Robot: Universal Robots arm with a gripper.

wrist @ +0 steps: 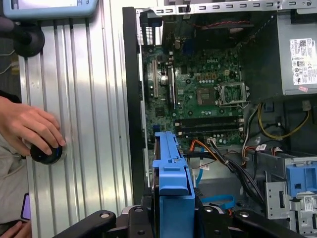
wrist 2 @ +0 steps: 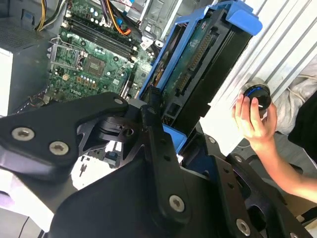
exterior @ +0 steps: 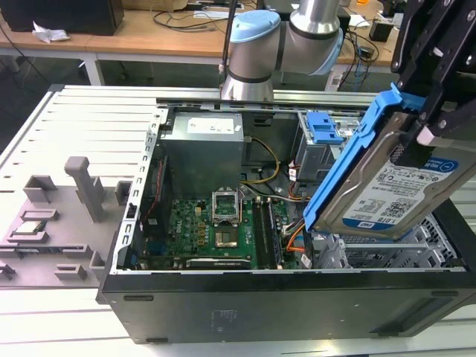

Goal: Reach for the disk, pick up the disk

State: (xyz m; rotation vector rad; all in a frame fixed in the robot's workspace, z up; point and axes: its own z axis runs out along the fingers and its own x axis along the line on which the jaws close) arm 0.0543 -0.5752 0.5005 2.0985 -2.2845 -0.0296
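The jaws are clenched on the disk (exterior: 387,182), which hangs tilted above the open computer case (exterior: 282,305), clear of its drive bay. To my eye, lifting it straight and slowly would keep the blue rails (wrist: 171,183) from snagging the orange cables (wrist: 208,148).

Flat silver-metal disk with blue plastic rails (exterior: 387,186) tilted between the black gripper's (exterior: 433,111) jaws, lifted above the open black computer case (exterior: 282,305) — green motherboard (exterior: 216,227) below the jaws, grey metal power-supply box (exterior: 202,152) beyond it.
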